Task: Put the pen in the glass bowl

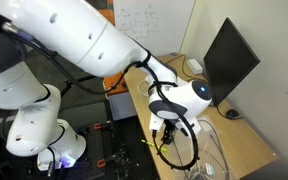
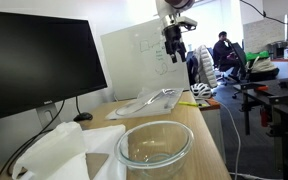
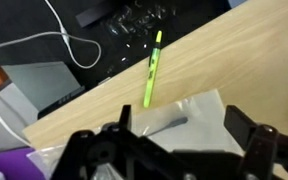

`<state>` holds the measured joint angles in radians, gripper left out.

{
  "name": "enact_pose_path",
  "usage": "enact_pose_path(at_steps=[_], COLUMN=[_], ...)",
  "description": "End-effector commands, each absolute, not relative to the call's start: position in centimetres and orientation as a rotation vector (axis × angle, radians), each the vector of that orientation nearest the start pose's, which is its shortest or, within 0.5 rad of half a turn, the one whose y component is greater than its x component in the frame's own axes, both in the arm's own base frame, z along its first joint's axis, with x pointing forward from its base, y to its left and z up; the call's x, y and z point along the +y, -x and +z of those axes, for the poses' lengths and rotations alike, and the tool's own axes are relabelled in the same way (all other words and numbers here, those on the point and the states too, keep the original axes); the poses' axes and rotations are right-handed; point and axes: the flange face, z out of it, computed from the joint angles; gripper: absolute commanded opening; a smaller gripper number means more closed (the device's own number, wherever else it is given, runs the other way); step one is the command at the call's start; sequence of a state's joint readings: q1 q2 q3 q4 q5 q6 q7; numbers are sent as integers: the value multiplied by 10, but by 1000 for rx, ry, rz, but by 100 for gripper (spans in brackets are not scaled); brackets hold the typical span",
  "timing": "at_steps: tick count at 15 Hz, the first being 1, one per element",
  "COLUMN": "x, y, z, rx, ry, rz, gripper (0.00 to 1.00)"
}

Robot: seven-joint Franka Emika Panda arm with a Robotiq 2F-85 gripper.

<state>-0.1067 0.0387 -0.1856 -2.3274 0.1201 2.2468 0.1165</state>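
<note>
One arm (image 1: 84, 40) stretched over desk (image 1: 249, 140), pincer (image 2: 174, 38) spread, above pen (image 3: 152, 70)

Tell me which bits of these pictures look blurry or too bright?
Wrist view: the gripper is a dark, blurry shape up close, while the pen on the desk looks soft but clear enough. In an exterior view, the glass bowl catches pale glints on its rim, and the bright room behind looks washed out. In an exterior view, the big white arm looks a little fuzzy.

Exterior views high beside arm (image 1: 74, 45), low behind glass bowl (image 2: 154, 156) (sharing monitor (image 1: 231, 58)), wrist downward.
</note>
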Motion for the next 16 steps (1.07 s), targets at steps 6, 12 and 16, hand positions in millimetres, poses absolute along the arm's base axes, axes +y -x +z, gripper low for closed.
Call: enact_pose_path(at_steps=[6, 12, 16], x=[-156, -140, -128], y=[-469, -478, -487], z=[203, 149, 123], rx=[868, 871, 922], ry=[3027, 3038, 2979], rz=[349, 399, 478], gripper=[100, 100, 100])
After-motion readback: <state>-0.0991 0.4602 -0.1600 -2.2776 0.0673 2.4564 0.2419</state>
